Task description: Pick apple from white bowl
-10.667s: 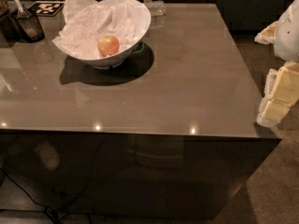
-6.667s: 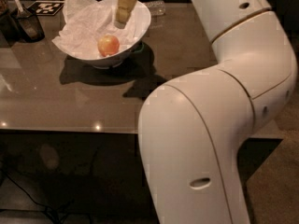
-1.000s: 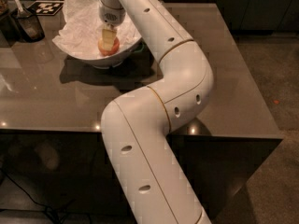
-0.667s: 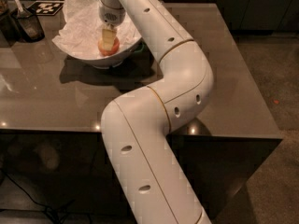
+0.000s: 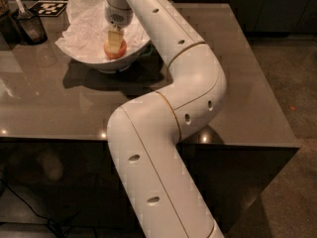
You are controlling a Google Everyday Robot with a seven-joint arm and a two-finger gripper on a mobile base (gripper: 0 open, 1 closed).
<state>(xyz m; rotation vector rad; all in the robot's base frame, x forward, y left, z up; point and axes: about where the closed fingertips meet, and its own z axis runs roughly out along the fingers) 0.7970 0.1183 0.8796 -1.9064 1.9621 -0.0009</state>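
1. The tool [image 5: 115, 39] hangs at the end of the white arm [image 5: 190, 81], pointing steeply down into the white bowl [image 5: 113, 64]. Its pale yellow fingers reach down around the apple [image 5: 122, 49].
2. Tool and apple touch, but whether the tool is clenched on the fruit or released cannot be told from this angle.
3. The apple lies inside the white bowl, on the side nearer the camera and a little right of the bowl's middle, nested in the crumpled white paper [image 5: 86, 19]. Only its reddish-orange flanks show on either side of the tool.
4. The apple looks round, with no clear long axis. Its top is covered, so which way the stem end points cannot be told.
5. The white bowl stands upright on the table [image 5: 59, 103], mouth up, in the far left part of the top. The paper rises above its far rim.
6. The arm runs from the bowl back across the table, bends at a large elbow over the right half, then drops past the near edge.
7. A dark container [image 5: 30, 29] with a utensil [image 5: 16, 1] stands left of the bowl, apart from it.
8. A black-and-white marker card [image 5: 47, 7] lies flat behind that container.
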